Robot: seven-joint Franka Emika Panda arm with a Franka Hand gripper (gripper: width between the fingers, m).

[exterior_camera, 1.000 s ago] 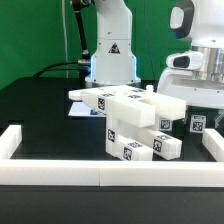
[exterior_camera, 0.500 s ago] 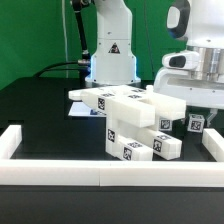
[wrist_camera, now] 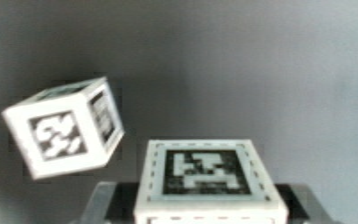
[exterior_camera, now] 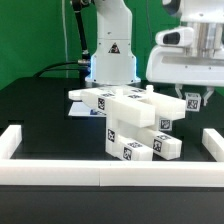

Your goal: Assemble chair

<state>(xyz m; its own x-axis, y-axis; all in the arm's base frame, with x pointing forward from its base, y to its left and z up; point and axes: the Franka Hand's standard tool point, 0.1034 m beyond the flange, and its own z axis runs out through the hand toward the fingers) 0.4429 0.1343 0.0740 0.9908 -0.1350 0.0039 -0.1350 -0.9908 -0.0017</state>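
Finding: over the last second the gripper (exterior_camera: 190,94) has gone from partly apart to clamped, and the arm has risen. The small tagged block (wrist_camera: 202,172), which a second ago stood on the table (exterior_camera: 40,110) at 3 o'clock from the chair parts heap (exterior_camera: 135,118), is now off the surface. It hangs under the gripper at roughly 2 o'clock from the heap, above its former spot. The wrist view confirms the hold: the block sits between the two dark fingers (wrist_camera: 105,207), tag face toward the camera. Judgement: the pick is made, and the piece looks ready to be carried to the heap for fitting; nothing shows it joined to anything yet. The heap itself has not shifted. It stands in the middle of the black table, at 6 o'clock from the arm's base (exterior_camera: 112,50). Count: one arm, one gripper, one block held. The heap shows one flat slab on top and at least three blocky pieces under and beside it. Where one piece ends and the next begins I cannot fix, so that figure is a minimum. One further tagged block (wrist_camera: 66,130) appears in the wrist view, tilted and apart from the held one; whether it belongs to the heap cannot be told. Border rails (exterior_camera: 100,172): three runs, at 9, 6 and 3 o'clock.
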